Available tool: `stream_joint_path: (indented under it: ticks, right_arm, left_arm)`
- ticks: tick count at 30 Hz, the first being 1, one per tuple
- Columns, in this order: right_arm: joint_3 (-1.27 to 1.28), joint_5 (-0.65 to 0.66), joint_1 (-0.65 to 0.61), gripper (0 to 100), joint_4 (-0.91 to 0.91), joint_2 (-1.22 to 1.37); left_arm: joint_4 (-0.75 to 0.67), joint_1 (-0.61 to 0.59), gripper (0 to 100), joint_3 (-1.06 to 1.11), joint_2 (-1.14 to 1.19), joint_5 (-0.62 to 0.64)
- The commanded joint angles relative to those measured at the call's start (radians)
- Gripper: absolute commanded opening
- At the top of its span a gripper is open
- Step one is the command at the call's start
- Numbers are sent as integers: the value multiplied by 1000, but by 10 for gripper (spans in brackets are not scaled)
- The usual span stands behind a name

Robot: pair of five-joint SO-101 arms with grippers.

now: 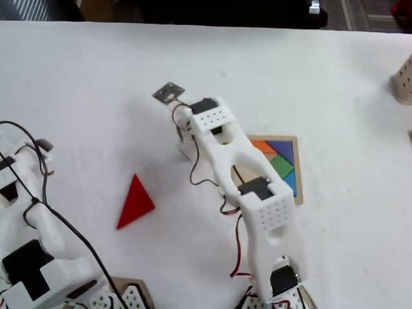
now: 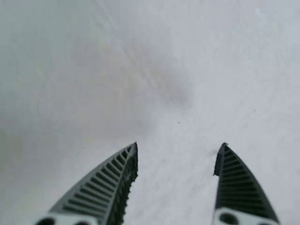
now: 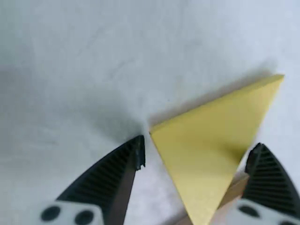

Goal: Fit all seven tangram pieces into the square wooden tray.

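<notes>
Right tool (image 3: 198,146) astride yellow triangle (image 3: 220,136)

Table (image 1: 96,77) is reading as a white matt surface, faintly grainy up close. Yellow triangle (image 3: 215,140) is showing a smooth, matt painted face with a clean-cut edge. Red triangle (image 1: 135,203) is looking smooth and evenly coloured. Wooden tray (image 1: 298,168) is showing a pale, bare wood rim, unvarnished by the look of it. Fingers (image 2: 103,187) of the left gripper (image 2: 179,146) are showing dark matt plastic, ribbed along the inner faces; right gripper (image 3: 198,144) is looking the same. Right arm shell (image 1: 270,212) is appearing as white moulded plastic, dotted with holes.
</notes>
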Motion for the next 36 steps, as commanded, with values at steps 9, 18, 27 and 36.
stream_joint_path:
  ticks: [9, 18, 27, 36]
  right_arm:
    - [-209, -6, 13, 150, 128, 87]
    - [-210, -8, 13, 98, 128, 84]
    - [-209, -137, 22, 98, 166, -1]
    - [-203, -288, -76, 355, 81, -51]
  left_arm:
    - [-25, 16, 269, -26, -4, 15]
    - [-25, 16, 269, -26, -4, 15]
    - [-25, 21, 269, -26, -4, 15]
    - [-25, 21, 269, -26, -4, 15]
